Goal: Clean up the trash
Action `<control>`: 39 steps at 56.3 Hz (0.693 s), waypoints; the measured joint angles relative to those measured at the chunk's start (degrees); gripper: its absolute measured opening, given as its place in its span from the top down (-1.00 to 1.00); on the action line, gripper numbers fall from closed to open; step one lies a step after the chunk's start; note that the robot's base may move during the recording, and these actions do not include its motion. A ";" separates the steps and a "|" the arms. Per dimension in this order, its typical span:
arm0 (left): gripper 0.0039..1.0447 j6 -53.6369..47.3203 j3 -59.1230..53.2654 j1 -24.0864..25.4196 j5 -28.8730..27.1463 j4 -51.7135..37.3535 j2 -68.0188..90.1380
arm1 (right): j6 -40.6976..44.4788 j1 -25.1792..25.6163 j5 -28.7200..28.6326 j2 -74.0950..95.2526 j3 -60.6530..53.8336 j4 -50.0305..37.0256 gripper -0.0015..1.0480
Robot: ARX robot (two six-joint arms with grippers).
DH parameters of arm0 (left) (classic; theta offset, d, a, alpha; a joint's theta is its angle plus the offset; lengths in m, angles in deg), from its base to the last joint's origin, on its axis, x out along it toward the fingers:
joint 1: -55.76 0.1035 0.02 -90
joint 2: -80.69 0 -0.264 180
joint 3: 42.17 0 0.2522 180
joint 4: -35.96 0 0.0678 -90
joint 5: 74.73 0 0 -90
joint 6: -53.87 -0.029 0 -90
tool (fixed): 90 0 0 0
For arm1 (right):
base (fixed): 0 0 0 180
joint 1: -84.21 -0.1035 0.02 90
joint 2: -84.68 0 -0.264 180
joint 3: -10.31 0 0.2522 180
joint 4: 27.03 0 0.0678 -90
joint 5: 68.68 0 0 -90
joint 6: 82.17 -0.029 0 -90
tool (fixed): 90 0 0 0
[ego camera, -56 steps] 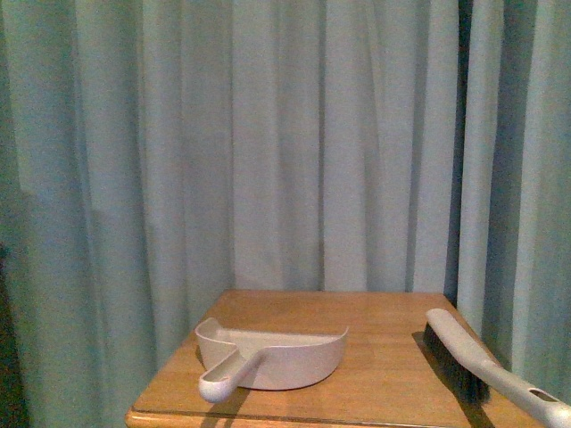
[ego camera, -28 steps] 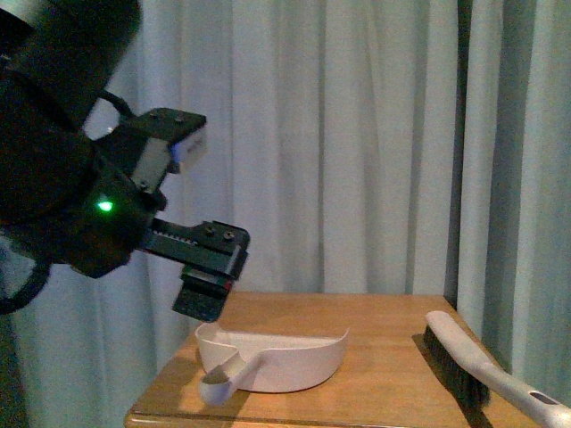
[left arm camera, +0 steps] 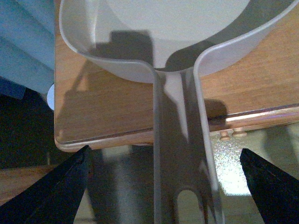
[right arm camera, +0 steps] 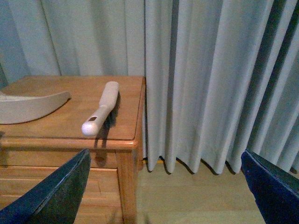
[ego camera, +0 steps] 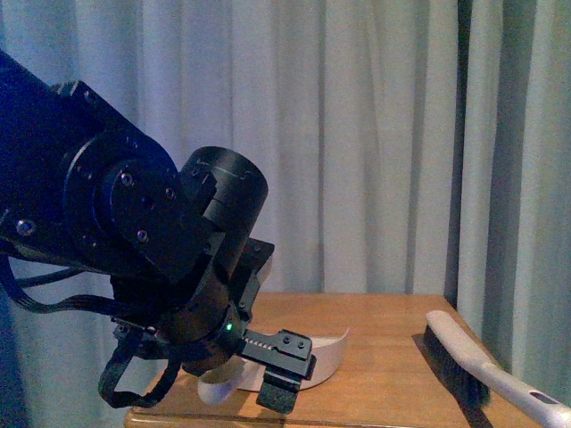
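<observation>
A: left arm status?
B: my left gripper [left arm camera: 170, 186] sits over the table [left arm camera: 103, 107] edge, fingers [left arm camera: 65, 186] spread wide. The dustpan [left arm camera: 163, 28] has its handle [left arm camera: 180, 140] sticking out past the edge, running between them and touching neither
A: right?
B: right gripper [right arm camera: 168, 189] spread wide too, holding nothing, off to the side of the table. The brush [right arm camera: 103, 108] lies near the edge by the curtain [right arm camera: 201, 79]
A: trash?
B: not in any of my views, can't tell where it is
</observation>
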 joint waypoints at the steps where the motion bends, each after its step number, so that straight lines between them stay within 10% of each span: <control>1: -0.86 -0.02 0.02 0.04 0.02 0.00 0.11 | 0.00 0.00 0.00 0.00 0.00 0.00 -0.86; 39: -0.86 -0.68 0.74 0.28 0.02 -1.16 2.84 | 0.00 0.00 0.00 0.00 0.00 0.00 -0.86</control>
